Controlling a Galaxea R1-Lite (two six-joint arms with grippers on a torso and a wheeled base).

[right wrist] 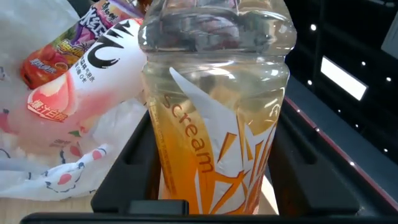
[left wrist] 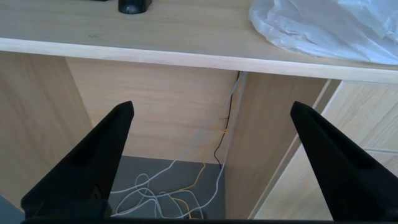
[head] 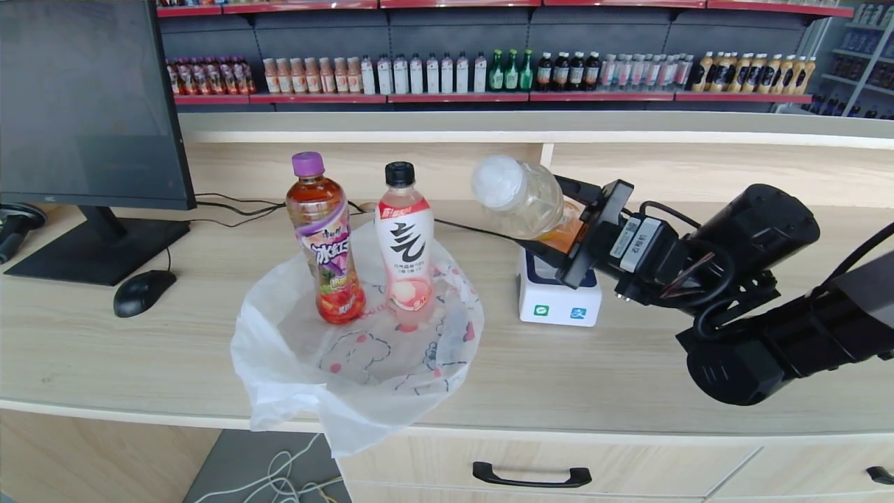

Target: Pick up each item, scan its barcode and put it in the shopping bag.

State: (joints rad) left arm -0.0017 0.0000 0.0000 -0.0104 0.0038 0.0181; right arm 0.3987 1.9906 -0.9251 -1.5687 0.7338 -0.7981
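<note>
Your clear bottle with the orange label point(head: 524, 199) point(right wrist: 217, 124) is in the air above the white scanner box point(head: 559, 300), which stands right of the middle of the counter point(head: 594, 377). It lies close to level. Its long axis runs from the right gripper point(head: 552, 216) out toward the counter's left and back, and the white-capped end is slightly raised and points that way. The right gripper's fingers point(right wrist: 124, 168) pinch the bottle around its labelled part, one on each side. Just left of the scanner, the shopping bag point(head: 349, 363) sits open at the counter's front edge and partly hangs over it. Two bottles stand upright in it, one with a purple cap point(head: 325, 241) and a white one with a black cap point(head: 405, 244) beside it. Your left gripper point(left wrist: 211, 162) is below the counter's front edge, its fingers point(left wrist: 93, 162) spread wide around nothing. A mouse point(head: 143, 291) and a monitor point(head: 91, 105) are near the counter's left edge.
</note>
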